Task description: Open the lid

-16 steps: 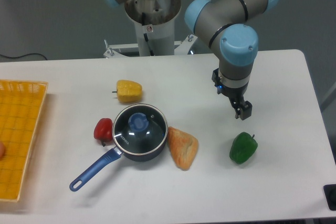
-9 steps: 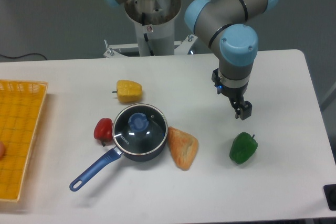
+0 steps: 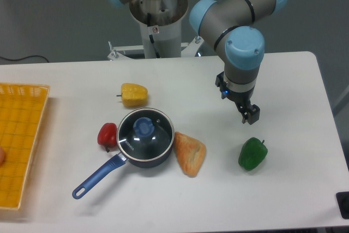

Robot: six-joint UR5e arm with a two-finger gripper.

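Observation:
The round glass lid with its blue knob sits flat on the dark saucepan, whose long blue handle points to the front left. My gripper hangs above the table well to the right of the pan, just above the green pepper. Its dark fingers point down and stand wide apart in this view, with an open gap between them. Nothing is seen held in them.
A red pepper touches the pan's left side and a bread piece lies against its right. A yellow pepper sits behind the pan. A yellow basket stands at the left table edge.
The arm's wrist and gripper have shifted slightly to the left. The lid, pan and vegetables have not moved.

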